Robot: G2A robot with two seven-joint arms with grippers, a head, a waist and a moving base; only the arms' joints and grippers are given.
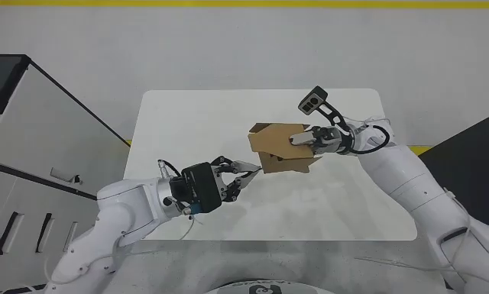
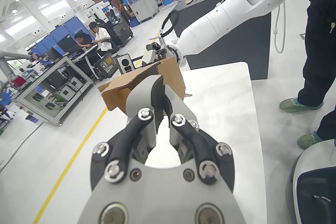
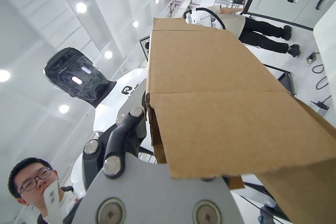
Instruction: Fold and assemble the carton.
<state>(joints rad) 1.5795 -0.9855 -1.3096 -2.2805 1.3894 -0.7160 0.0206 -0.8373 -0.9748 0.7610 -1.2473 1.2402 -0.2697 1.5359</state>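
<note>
- Two tools meet at one brown cardboard carton (image 1: 276, 145), which is held over about the middle of the white surface (image 1: 328, 210), between them.
- On the side toward its own arm, the right tool (image 1: 302, 140) is clamped on the carton, and a pale finger lies across the top panel in the top view.
- From the right wrist view, a broad panel of the carton (image 3: 210, 93) with a crease across it covers most of that tool. One dark finger (image 3: 136, 120) stands just beside the panel's edge.
- At the carton's near corner, the left tool (image 1: 252, 170) comes in from the near left side of the surface.
- Seen from its own wrist, the left tool (image 2: 158, 93) has its fingers (image 2: 139, 96) drawn to a narrow gap. They seem to pinch a flap edge of the carton (image 2: 170, 75), though the dark pads hide the contact.
- Only partly folded, the carton has flaps sticking out at its far left and near sides, and their edges are ragged.
</note>
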